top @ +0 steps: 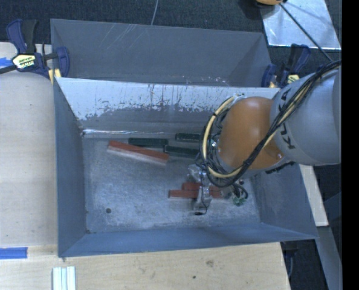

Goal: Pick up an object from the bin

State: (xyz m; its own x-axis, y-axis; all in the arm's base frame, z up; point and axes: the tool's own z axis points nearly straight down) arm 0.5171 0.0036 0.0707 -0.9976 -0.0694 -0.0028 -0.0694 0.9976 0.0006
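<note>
Bin (71, 180) of grey metal, seen from above. Arm (306, 119) enters from the right, its orange cover (249, 132) right of centre. Gripper (199, 203) points down at the floor, lower centre-right, at the right end of a small red-brown block (181, 193). Whether the claw is wide, narrow or gripping cannot be told. Up and left, by the back wall, lie a long red stick (137, 152) and dark sticks (148, 142).

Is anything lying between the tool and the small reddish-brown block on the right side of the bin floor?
Nothing visible does. The tool sits right at the right end of the reddish-brown block. The long red stick and the dark sticks lie apart from it, farther back in the bin.
</note>
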